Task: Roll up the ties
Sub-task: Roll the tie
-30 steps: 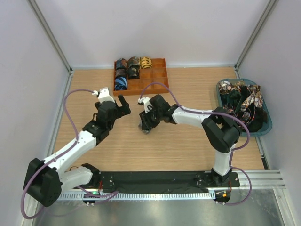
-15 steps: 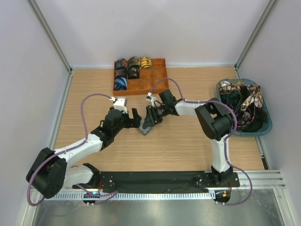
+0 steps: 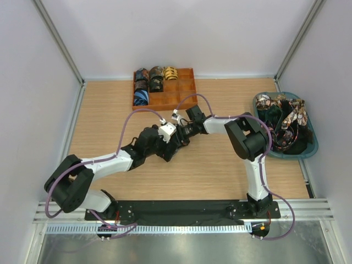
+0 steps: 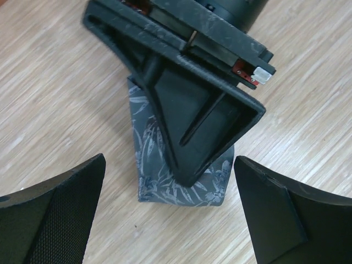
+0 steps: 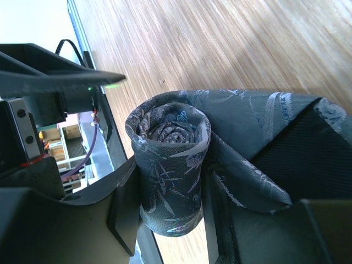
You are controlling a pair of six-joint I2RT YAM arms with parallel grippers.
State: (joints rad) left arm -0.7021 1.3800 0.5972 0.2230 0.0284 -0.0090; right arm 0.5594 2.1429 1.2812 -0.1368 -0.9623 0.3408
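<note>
A grey-blue leaf-print tie (image 5: 170,165) is wound into a small cylinder, and its loose tail (image 5: 264,137) lies to the right. My right gripper (image 5: 168,212) is shut on the roll, one finger on each side. In the left wrist view the roll (image 4: 165,181) stands on the wood with the right gripper's finger (image 4: 203,121) over it. My left gripper (image 4: 170,220) is open, its fingers (image 4: 49,214) wide apart on either side just short of the roll. In the top view both grippers meet at the table's middle, left (image 3: 166,149) and right (image 3: 179,137), hiding the tie.
An orange divided tray (image 3: 184,91) at the back holds several rolled ties (image 3: 148,82). A blue bin (image 3: 314,144) at the right edge holds a heap of loose ties (image 3: 280,115). Purple cables loop over both arms.
My left arm has swung right and down, bringing its open gripper up to the roll. My right gripper has kept hold of the roll, shifting only slightly.
</note>
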